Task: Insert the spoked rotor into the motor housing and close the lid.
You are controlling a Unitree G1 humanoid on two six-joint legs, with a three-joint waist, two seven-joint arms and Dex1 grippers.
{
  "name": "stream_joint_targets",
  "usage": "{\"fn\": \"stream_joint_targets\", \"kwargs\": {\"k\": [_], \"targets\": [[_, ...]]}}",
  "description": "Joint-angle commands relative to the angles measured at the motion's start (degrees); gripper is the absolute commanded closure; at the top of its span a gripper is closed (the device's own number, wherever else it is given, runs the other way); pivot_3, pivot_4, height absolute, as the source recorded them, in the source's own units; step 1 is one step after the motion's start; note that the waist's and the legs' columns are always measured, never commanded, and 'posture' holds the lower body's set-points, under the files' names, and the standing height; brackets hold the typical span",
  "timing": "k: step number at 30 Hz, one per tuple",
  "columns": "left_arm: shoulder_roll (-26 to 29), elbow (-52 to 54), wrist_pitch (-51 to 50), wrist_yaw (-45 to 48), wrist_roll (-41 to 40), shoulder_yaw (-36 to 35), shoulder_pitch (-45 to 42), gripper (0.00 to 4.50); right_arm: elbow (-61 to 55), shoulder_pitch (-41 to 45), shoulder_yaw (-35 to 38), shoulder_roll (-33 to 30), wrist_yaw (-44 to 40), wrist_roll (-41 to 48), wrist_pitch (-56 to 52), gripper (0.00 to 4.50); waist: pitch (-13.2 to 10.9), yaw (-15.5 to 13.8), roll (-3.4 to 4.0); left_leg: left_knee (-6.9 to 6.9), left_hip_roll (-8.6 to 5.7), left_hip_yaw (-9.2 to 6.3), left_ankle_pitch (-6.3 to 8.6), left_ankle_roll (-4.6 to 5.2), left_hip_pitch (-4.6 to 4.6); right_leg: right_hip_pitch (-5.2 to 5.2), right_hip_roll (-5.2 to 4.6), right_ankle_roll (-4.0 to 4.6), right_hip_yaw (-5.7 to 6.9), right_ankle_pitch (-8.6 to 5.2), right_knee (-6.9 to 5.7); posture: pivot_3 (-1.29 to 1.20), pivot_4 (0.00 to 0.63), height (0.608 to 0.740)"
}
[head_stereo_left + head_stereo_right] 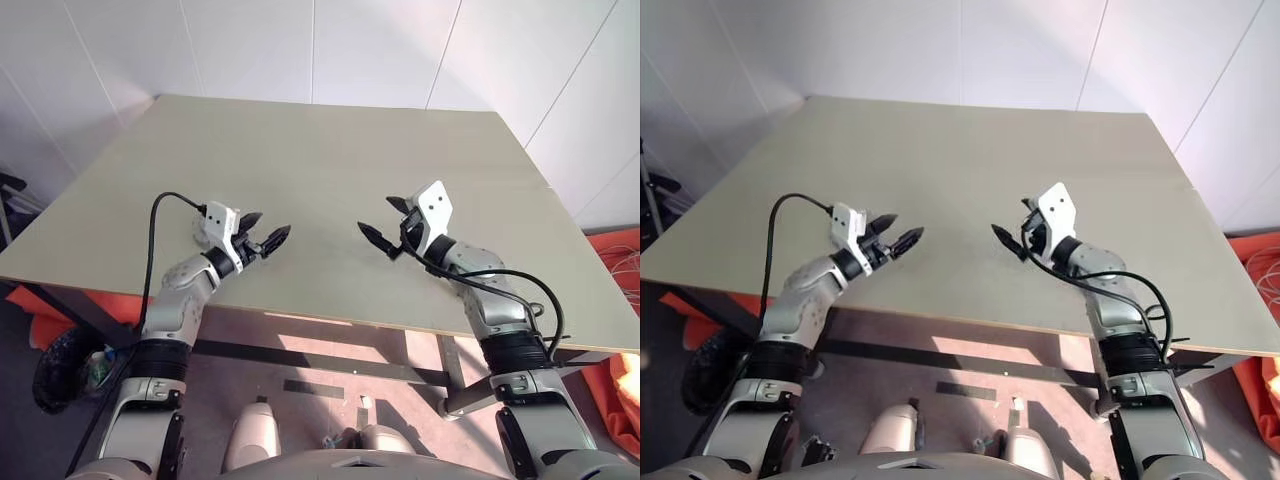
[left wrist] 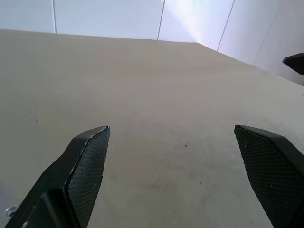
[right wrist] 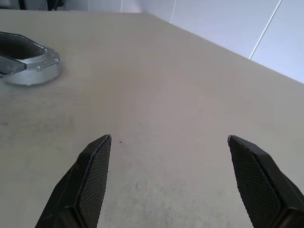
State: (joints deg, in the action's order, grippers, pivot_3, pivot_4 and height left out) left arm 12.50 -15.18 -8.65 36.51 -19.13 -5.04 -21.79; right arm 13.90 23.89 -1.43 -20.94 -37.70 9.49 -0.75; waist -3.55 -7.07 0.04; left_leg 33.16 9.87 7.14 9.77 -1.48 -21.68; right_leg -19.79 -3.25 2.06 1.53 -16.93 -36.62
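My left gripper (image 1: 272, 224) is open over the near part of the beige table (image 1: 330, 140), with nothing between its fingers (image 2: 90, 156). My right gripper (image 1: 377, 214) is open too, level with it and a short way to its right, and its fingers (image 3: 95, 166) are also empty. The two grippers point inward toward each other. The right wrist view shows a black finger of the left gripper (image 3: 28, 61) in front of the round silver motor housing. The left wrist view catches a black fingertip of the right gripper (image 2: 294, 61). The spoked rotor and the lid are out of view.
White panelled walls (image 1: 300, 50) stand behind the table's far edge. Orange material (image 1: 615, 250) lies on the floor beyond the table's right side. A black cable (image 1: 160, 210) loops off the left wrist, and another hangs from the right forearm (image 1: 545, 300).
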Motion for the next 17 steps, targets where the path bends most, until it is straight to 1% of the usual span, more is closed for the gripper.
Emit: {"fn": "stream_joint_targets", "kwargs": {"k": [1,4,8,12,17], "targets": [[-1.31,0.41,5.95,-3.51,1.09,-1.77,0.16,0.00,2.51,0.85,1.45,0.33,3.21,-2.46,8.76,0.06,0.00,-0.04,0.00,0.00,0.00,0.00,0.01,0.01,0.00,0.00,0.00,-0.02,0.00,0.01,0.01,0.00,0.000,0.740],[-2.49,-0.77,9.90,-7.68,3.69,-1.55,0.44,0.00,7.55,1.68,1.40,0.88,8.20,-6.33,16.41,0.06,0.00,0.03,0.00,0.01,0.00,0.00,0.00,0.01,-0.01,0.00,0.00,-0.04,0.00,0.02,0.01,0.00,0.000,0.740],[-3.60,-0.38,11.40,-7.39,3.69,-0.55,1.21,0.00,9.02,2.57,1.63,2.97,9.05,-5.19,19.26,0.06,0.00,0.18,0.00,0.00,0.00,0.01,0.01,0.01,-0.03,-0.07,0.00,-0.09,-0.01,0.05,0.01,0.00,0.000,0.740],[-3.51,0.79,9.10,-5.09,2.22,0.14,1.69,0.00,8.83,1.98,1.24,3.45,6.65,-3.93,18.54,0.06,0.00,0.17,0.00,-0.01,0.00,0.01,0.01,0.02,-0.13,-0.19,0.01,-0.16,-0.02,0.09,-0.02,0.00,0.000,0.740],[-2.78,1.64,6.72,-3.28,1.12,0.33,2.11,0.00,6.60,1.14,1.45,3.28,2.38,-0.22,12.67,0.06,0.00,0.18,0.00,0.00,0.00,0.02,0.06,0.12,-0.14,-0.20,0.00,-0.16,-0.02,0.09,-0.02,0.00,0.000,0.740]]}}
